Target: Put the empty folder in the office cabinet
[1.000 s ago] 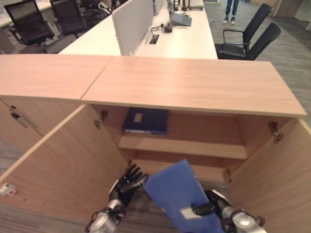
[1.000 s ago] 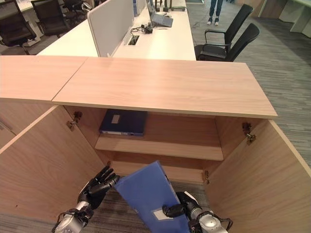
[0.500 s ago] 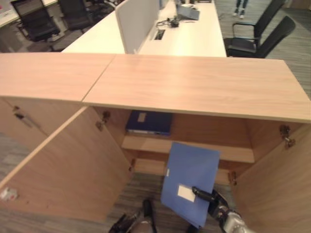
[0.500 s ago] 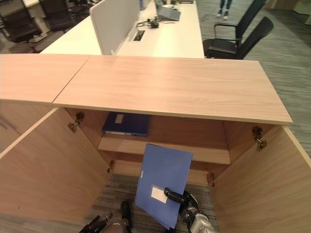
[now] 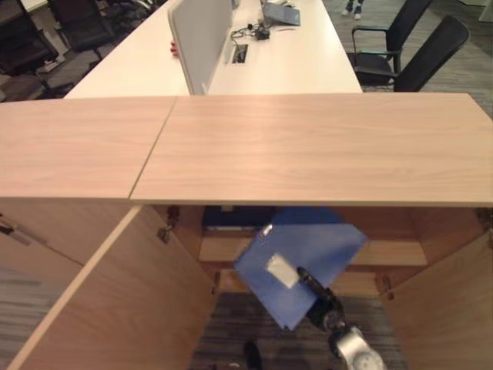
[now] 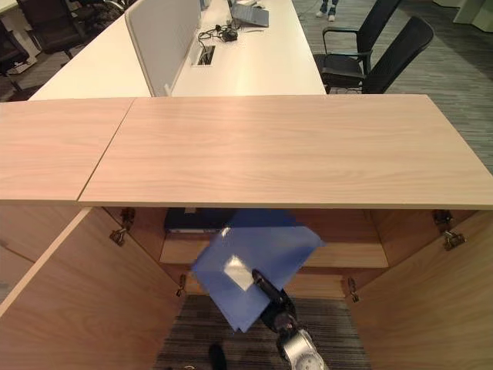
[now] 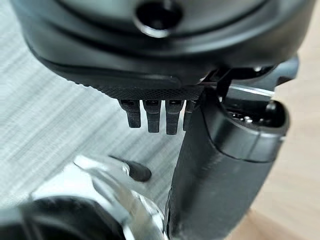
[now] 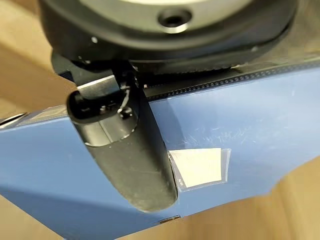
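Observation:
A blue folder [image 5: 304, 250] with a white label [image 8: 197, 165] hangs tilted in front of the open office cabinet [image 5: 308, 146]. Its far corner reaches under the cabinet top, level with the upper shelf [image 5: 389, 254]. My right hand [image 5: 317, 299] grips its near lower edge from below, and the thumb [image 8: 130, 155] presses on the folder's face [image 8: 250, 120]. My left hand [image 7: 220, 165] hangs low over the grey carpet beside a wooden panel, fingers [image 7: 150, 115] straight and holding nothing.
A dark blue folder [image 5: 231, 218] lies at the left of the upper shelf. Both cabinet doors stand open, left [image 5: 115, 308] and right [image 5: 451, 324]. Behind are a white desk [image 5: 269, 69], black chairs [image 5: 408, 54] and a person's feet [image 5: 354, 8].
My right hand has lifted the folder and carried it forward, up to the shelf opening. My left hand has dropped from beside the folder. The camera has moved closer over the cabinet top.

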`<state>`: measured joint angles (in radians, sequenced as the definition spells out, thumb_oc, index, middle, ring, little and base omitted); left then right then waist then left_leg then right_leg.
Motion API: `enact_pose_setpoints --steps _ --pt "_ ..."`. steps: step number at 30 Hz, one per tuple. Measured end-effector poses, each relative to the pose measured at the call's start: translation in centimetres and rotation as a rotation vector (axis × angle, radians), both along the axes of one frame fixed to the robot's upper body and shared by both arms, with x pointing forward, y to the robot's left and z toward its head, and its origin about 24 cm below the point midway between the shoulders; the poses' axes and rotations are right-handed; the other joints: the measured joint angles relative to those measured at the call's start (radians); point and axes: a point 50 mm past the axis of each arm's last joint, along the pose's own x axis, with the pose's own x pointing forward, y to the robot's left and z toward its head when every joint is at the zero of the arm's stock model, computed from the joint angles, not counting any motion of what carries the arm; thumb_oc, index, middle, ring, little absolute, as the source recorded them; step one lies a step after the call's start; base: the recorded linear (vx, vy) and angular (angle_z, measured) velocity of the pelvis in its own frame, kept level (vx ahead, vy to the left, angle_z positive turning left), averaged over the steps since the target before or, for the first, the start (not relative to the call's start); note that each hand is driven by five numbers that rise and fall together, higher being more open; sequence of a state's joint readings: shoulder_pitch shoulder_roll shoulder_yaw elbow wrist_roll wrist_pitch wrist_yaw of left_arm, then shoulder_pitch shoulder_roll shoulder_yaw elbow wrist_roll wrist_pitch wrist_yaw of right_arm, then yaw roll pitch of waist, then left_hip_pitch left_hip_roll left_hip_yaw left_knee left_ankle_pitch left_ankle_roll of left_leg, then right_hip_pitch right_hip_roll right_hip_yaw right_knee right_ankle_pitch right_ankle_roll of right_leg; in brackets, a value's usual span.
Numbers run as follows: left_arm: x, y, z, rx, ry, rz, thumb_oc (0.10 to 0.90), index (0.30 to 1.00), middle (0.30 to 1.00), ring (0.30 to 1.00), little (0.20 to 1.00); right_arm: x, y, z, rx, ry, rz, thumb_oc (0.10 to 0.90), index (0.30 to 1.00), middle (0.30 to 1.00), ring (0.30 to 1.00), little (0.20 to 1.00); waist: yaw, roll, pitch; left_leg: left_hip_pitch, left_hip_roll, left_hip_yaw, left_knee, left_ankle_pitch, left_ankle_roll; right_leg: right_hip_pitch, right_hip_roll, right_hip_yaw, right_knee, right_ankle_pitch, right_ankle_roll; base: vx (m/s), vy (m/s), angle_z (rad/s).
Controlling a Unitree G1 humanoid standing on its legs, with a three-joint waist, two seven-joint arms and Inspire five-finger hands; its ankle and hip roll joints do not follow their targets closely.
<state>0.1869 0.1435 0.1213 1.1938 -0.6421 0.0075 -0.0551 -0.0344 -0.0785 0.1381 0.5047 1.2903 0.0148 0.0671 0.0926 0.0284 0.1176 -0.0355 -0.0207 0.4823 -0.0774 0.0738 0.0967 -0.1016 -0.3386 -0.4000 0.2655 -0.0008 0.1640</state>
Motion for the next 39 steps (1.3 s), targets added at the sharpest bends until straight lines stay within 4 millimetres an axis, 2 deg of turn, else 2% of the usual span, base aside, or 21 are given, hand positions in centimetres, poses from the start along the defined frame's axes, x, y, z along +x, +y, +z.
enact_pose_setpoints --steps 1,2,4,5,8,10,12,14,15,17,19,21,22,28,30,32,35,36,38,39 --pt "-0.4 0.5 0.1 0.014 0.021 -0.035 0.800 0.900 0.900 0.900 0.900 0.8 0.1 0.6 0.022 -0.030 -0.025 0.400 0.300 0.300 0.300 0.300 0.011 -0.003 0.004 0.017 -0.004 0.013 0.001 -0.016 0.000 -0.011 -0.016 -0.025 0.032 0.004 -0.005 -0.02 0.083 -0.68" --pt "-1.2 0.8 0.1 0.019 0.047 -0.034 0.800 0.900 0.900 0.900 0.900 2.0 0.4 1.7 0.039 -0.076 -0.033 0.400 0.300 0.300 0.300 0.300 0.030 -0.011 0.011 0.021 -0.005 0.055 0.006 -0.032 -0.001 -0.031 -0.038 -0.062 0.059 0.006 -0.013 -0.02 -0.007 -0.80" --pt "-1.6 1.1 0.2 0.031 0.062 -0.069 0.800 0.900 0.900 0.900 0.900 3.6 0.5 3.5 0.064 -0.149 -0.045 0.400 0.300 0.300 0.300 0.300 0.023 -0.018 0.036 0.004 -0.003 0.078 0.008 -0.051 -0.010 -0.067 -0.049 -0.191 0.038 -0.007 0.000 0.02 -0.059 -0.59" --pt "-1.3 1.2 0.2 0.033 0.060 -0.087 0.800 0.900 0.900 0.900 0.900 4.0 -0.3 4.0 0.059 -0.167 -0.071 0.400 0.300 0.300 0.300 0.300 0.016 -0.011 0.073 0.001 -0.002 0.075 0.007 -0.051 -0.009 -0.089 -0.016 -0.193 -0.020 -0.011 0.011 0.05 -0.118 -0.11" --pt "-0.8 1.0 0.2 0.034 0.037 -0.106 0.800 0.900 0.900 0.900 0.900 4.3 -2.4 4.4 0.021 -0.185 -0.143 0.400 0.300 0.300 0.300 0.300 0.019 0.004 0.128 0.000 -0.002 0.048 0.017 -0.054 -0.010 -0.095 0.004 -0.202 -0.105 0.030 0.006 0.12 -0.151 0.28" --pt "-0.2 1.0 0.3 0.037 0.009 -0.110 0.800 0.900 0.900 0.900 0.900 4.3 -3.8 4.7 0.034 -0.201 -0.241 0.400 0.300 0.300 0.300 0.300 0.026 0.012 0.144 -0.001 -0.002 0.014 0.017 -0.048 -0.018 -0.063 0.005 -0.250 -0.144 0.074 -0.003 0.03 -0.070 0.46" --pt "0.2 1.0 0.4 0.039 -0.010 -0.113 0.800 0.900 0.900 0.900 0.900 4.5 -4.6 5.3 0.078 -0.233 -0.338 0.400 0.300 0.300 0.300 0.300 0.028 0.008 0.149 -0.010 -0.001 -0.006 0.018 -0.040 -0.029 -0.049 0.014 -0.270 -0.169 0.125 -0.017 0.02 -0.121 0.38" --pt "0.2 0.7 0.4 0.032 -0.010 -0.124 0.800 0.900 0.900 0.900 0.900 5.1 -5.1 6.3 0.087 -0.268 -0.384 0.400 0.300 0.300 0.300 0.300 0.026 0.013 0.153 -0.033 0.014 -0.024 0.020 -0.032 -0.041 -0.054 0.033 -0.289 -0.184 0.122 -0.028 0.00 -0.095 0.22" --pt "0.5 0.3 0.3 0.024 -0.016 -0.151 0.800 0.900 0.900 0.900 0.900 5.8 -5.5 7.7 0.095 -0.319 -0.425 0.400 0.300 0.300 0.300 0.300 0.021 0.016 0.167 -0.053 0.021 -0.027 0.019 -0.024 -0.046 -0.070 0.044 -0.296 -0.185 0.121 -0.041 -0.01 -0.050 0.09" --pt "0.7 0.0 0.3 0.016 -0.019 -0.159 0.800 0.900 0.900 0.900 0.900 6.6 -6.0 8.8 0.094 -0.358 -0.461 0.400 0.300 0.300 0.300 0.300 0.022 0.020 0.190 -0.056 0.025 -0.026 0.020 -0.014 -0.043 -0.071 0.051 -0.296 -0.187 0.125 -0.080 -0.03 -0.078 0.01" --pt "1.3 -0.4 0.3 0.013 -0.038 -0.187 0.800 0.900 0.900 0.900 0.900 7.7 -7.0 10.6 0.089 -0.406 -0.515 0.400 0.300 0.300 0.300 0.300 0.020 0.034 0.223 -0.073 0.030 -0.026 0.030 -0.016 -0.046 -0.091 0.048 -0.294 -0.167 0.111 -0.088 -0.03 -0.049 0.01" --pt "2.4 -0.6 0.4 0.014 -0.072 -0.209 0.800 0.900 0.900 0.900 0.900 8.7 -7.7 12.5 0.096 -0.456 -0.554 0.400 0.300 0.300 0.300 0.300 0.022 0.049 0.258 -0.091 0.033 -0.028 0.040 -0.016 -0.046 -0.109 0.041 -0.295 -0.147 0.108 -0.094 -0.04 -0.020 0.04" --pt "3.4 -0.7 0.5 0.014 -0.093 -0.219 0.800 0.900 0.900 0.900 0.900 9.3 -8.3 13.8 0.111 -0.489 -0.592 0.400 0.300 0.300 0.300 0.300 0.025 0.062 0.285 -0.094 0.033 -0.028 0.041 -0.016 -0.046 -0.120 0.035 -0.293 -0.127 0.099 -0.107 -0.06 -0.031 0.05" --pt "6.2 -0.9 1.1 0.039 -0.171 -0.284 0.800 0.900 0.900 0.900 0.900 10.7 -8.2 16.5 0.137 -0.551 -0.619 0.400 0.300 0.300 0.300 0.300 0.025 0.087 0.353 -0.108 0.030 -0.033 0.067 -0.019 -0.041 -0.161 -0.008 -0.288 -0.016 0.039 -0.124 -0.08 -0.049 0.07" --pt "8.8 -0.9 2.0 0.068 -0.252 -0.340 0.800 0.900 0.900 0.900 0.900 11.9 -8.1 19.0 0.169 -0.600 -0.638 0.400 0.300 0.300 0.300 0.300 0.026 0.092 0.408 -0.183 0.033 -0.049 0.161 -0.038 -0.030 -0.228 -0.058 -0.281 0.097 -0.015 -0.148 -0.16 -0.114 0.25" --pt "9.5 -0.9 2.4 0.066 -0.281 -0.349 0.800 0.900 0.900 0.900 0.900 13.0 -8.4 20.4 0.156 -0.596 -0.644 0.400 0.300 0.300 0.300 0.300 0.030 0.096 0.416 -0.250 0.043 -0.052 0.233 -0.066 -0.025 -0.286 -0.085 -0.275 0.162 -0.040 -0.166 -0.08 -0.061 0.14" --pt "9.6 -0.9 2.4 0.065 -0.284 -0.363 0.800 0.900 0.900 0.900 0.900 13.5 -9.0 20.8 0.144 -0.557 -0.666 0.400 0.300 0.300 0.300 0.300 0.041 0.100 0.418 -0.295 0.055 -0.054 0.285 -0.076 -0.023 -0.322 -0.098 -0.268 0.204 -0.054 -0.177 -0.08 -0.030 0.08" --pt "9.7 -1.0 2.5 0.066 -0.289 -0.383 0.800 0.900 0.900 0.900 0.900 13.8 -9.7 21.4 0.111 -0.548 -0.677 0.400 0.300 0.300 0.300 0.300 0.043 0.101 0.418 -0.332 0.061 -0.061 0.332 -0.095 -0.023 -0.352 -0.118 -0.262 0.241 -0.071 -0.178 -0.07 -0.012 0.13" --pt "10.2 -1.1 2.9 0.071 -0.305 -0.421 0.800 0.900 0.900 0.900 0.900 14.7 -11.1 24.6 0.056 -0.588 -0.695 0.400 0.300 0.300 0.300 0.300 0.045 0.103 0.418 -0.473 0.089 -0.062 0.496 -0.156 -0.013 -0.471 -0.160 -0.235 0.354 -0.110 -0.205 -0.06 -0.017 0.10" --pt "10.2 -1.1 2.9 0.070 -0.301 -0.429 0.800 0.900 0.900 0.900 0.900 14.9 -11.4 25.4 0.049 -0.599 -0.699 0.400 0.300 0.300 0.300 0.300 0.044 0.102 0.418 -0.507 0.098 -0.063 0.538 -0.170 -0.008 -0.499 -0.168 -0.229 0.380 -0.118 -0.214 -0.04 -0.015 0.02"
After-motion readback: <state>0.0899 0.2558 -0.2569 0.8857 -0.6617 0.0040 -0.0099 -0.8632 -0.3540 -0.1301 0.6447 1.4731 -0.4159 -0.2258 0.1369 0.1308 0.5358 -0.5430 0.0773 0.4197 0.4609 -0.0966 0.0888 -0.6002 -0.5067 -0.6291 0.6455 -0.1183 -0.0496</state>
